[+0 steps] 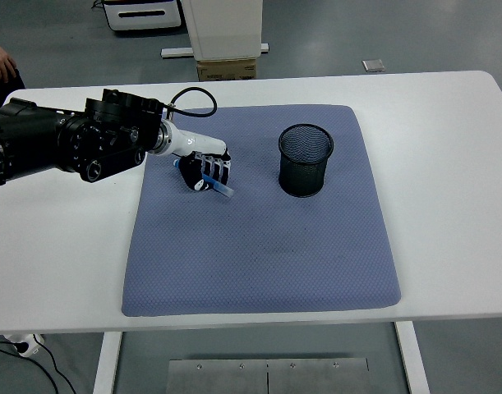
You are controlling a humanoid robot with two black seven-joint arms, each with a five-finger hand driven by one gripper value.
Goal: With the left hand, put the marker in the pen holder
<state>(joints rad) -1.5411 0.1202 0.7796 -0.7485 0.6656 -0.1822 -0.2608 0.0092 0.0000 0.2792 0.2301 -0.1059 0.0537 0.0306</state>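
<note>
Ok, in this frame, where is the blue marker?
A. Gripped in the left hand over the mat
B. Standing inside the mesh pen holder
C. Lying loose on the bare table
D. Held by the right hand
A: the left hand is curled around the marker over the blue mat, left of the pen holder.
</note>
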